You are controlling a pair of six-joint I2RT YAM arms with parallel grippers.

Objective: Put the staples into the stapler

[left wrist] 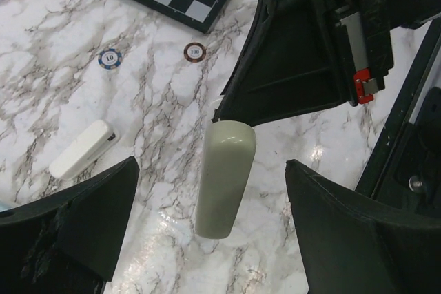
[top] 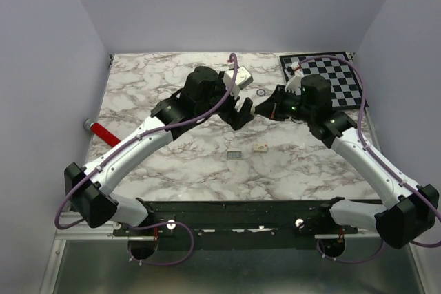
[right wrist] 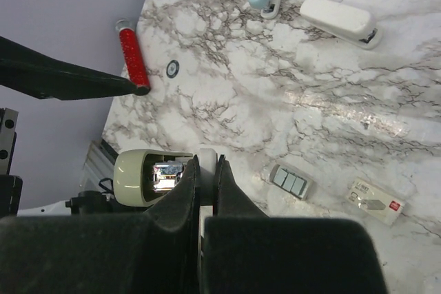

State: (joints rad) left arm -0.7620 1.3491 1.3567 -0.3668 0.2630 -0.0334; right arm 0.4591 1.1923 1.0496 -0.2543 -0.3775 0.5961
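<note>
right claw (right wrist: 207, 169) is pinching the pale green stapler (left wrist: 224, 177) near one end and appears to be holding it up off the marble table (top: 158, 80). one end of the stapler is showing bright metal inside. left claw (top: 240, 111) is hanging spread wide on either side of the stapler, gripping nothing. staples (right wrist: 290, 182) are lying flat on the table nearer the arm bases, just beside a small white box (right wrist: 375, 200) and well apart from both claws.

judgement: the staples are looking very light, thin and stiff but brittle, likely snapping apart if bent or squeezed hard. they are lying flush on slick marble, so they are likely sliding when nudged. best hold is across the narrow width at mid-length, on the long edges, with light pressure. the stapler shell is looking smooth and rounded, so it may be twisting in the pinch.
</note>
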